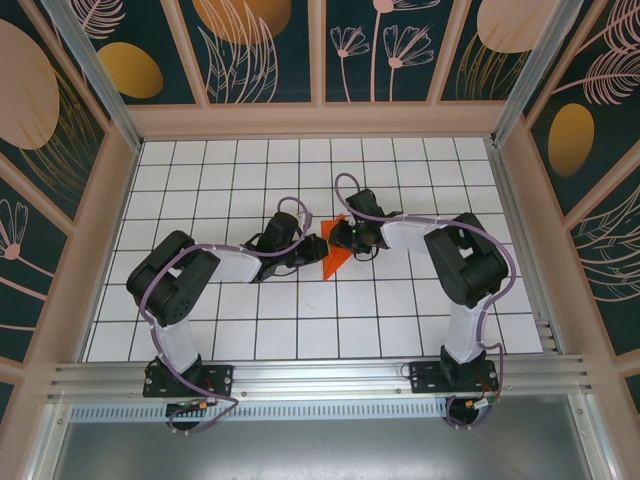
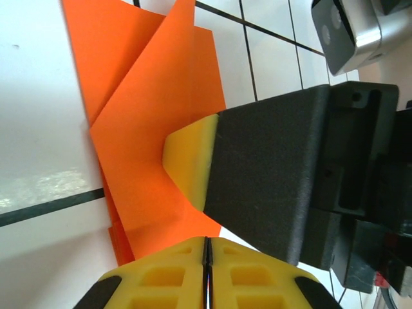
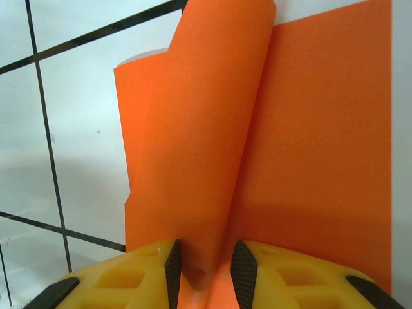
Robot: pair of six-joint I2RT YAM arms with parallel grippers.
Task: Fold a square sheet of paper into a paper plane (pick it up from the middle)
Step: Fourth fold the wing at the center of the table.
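The bright orange sheet of paper [image 1: 334, 257] lies partly folded on the white grid table [image 1: 300, 320], between both grippers. In the left wrist view its layers [image 2: 154, 96] overlap and one flap stands up. My left gripper [image 1: 318, 248] is shut, its yellow pads [image 2: 207, 251] pressed together at the paper's near edge; no paper shows in the seam. My right gripper [image 1: 346, 240] is open a little, and in its wrist view a raised fold of the paper [image 3: 193, 129] runs up between its fingertips [image 3: 205, 270]. One right finger [image 2: 190, 161] rests on the paper.
Peach frame rails and dark walls with floral and golden oval prints [image 1: 240, 30] enclose the table. An aluminium rail [image 1: 320, 378] runs along the near edge by both arm bases. White tiles lie bare around the paper on every side.
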